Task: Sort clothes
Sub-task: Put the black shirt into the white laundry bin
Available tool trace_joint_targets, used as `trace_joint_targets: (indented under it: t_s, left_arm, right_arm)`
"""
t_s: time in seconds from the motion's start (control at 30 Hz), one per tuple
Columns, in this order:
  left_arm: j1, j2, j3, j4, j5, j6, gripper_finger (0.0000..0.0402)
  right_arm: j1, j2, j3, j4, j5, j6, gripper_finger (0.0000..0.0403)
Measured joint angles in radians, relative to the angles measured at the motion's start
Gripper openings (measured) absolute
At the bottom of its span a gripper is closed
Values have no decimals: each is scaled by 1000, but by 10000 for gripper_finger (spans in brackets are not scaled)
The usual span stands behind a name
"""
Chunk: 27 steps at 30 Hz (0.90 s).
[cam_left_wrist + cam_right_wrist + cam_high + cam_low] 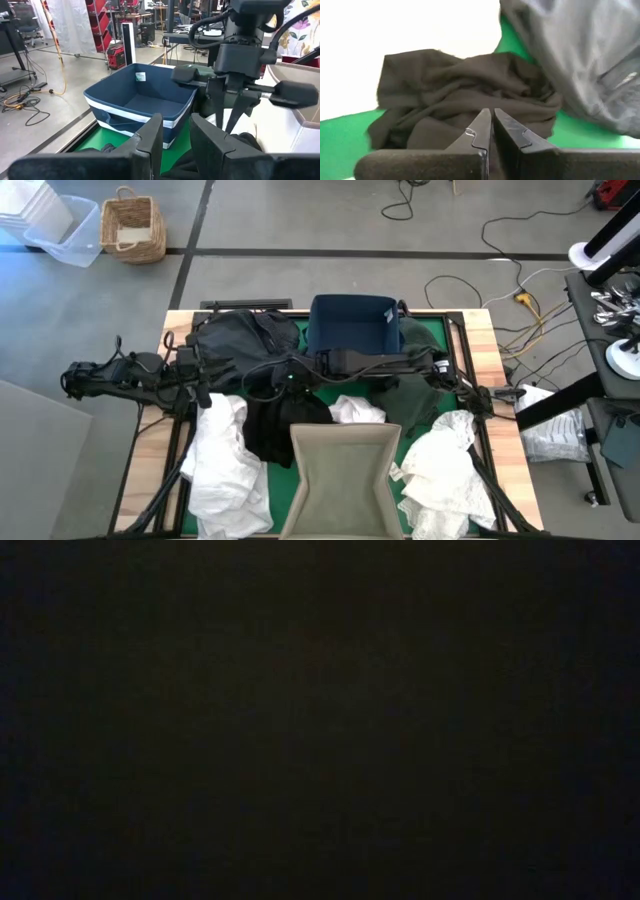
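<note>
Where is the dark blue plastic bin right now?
In the high view, the dark blue plastic bin sits at the table's far edge, near the middle, between the charcoal grey garment and the dark green garment.

You have here: clothes (225, 465), soft wrinkled cloth, some white, some black and matt. Navy bin (352, 328): smooth plastic with a slight sheen. Beige bin (343, 470): woven fabric, matt. Counter (150, 450): pale wood with visible grain, a flat green mat (432, 332) over it. Right claw (492, 120): dark, matt, hard-surfaced fingers.
</note>
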Motion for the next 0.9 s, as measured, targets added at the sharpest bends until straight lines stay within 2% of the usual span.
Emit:
trace_joint_targets:
  t_s: [0.2, 0.3, 0.4, 0.7, 0.9]
  left_arm:
    - [0, 0, 0, 0, 0, 0, 77]
    - [0, 0, 0, 0, 0, 0, 77]
    - [0, 0, 0, 0, 0, 0, 77]
    - [0, 0, 0, 1, 0, 3, 77]
    - [0, 0, 0, 1, 0, 3, 77]
  right_arm:
    - [3, -1, -16, -22, -10, -27, 16]
    - [5, -2, -16, -22, -9, -52, 33]
    - [7, -2, -14, -24, -9, -52, 68]
    - [7, -2, -19, -19, 0, -21, 204]
    - [2, -2, -35, 6, -1, -32, 255]
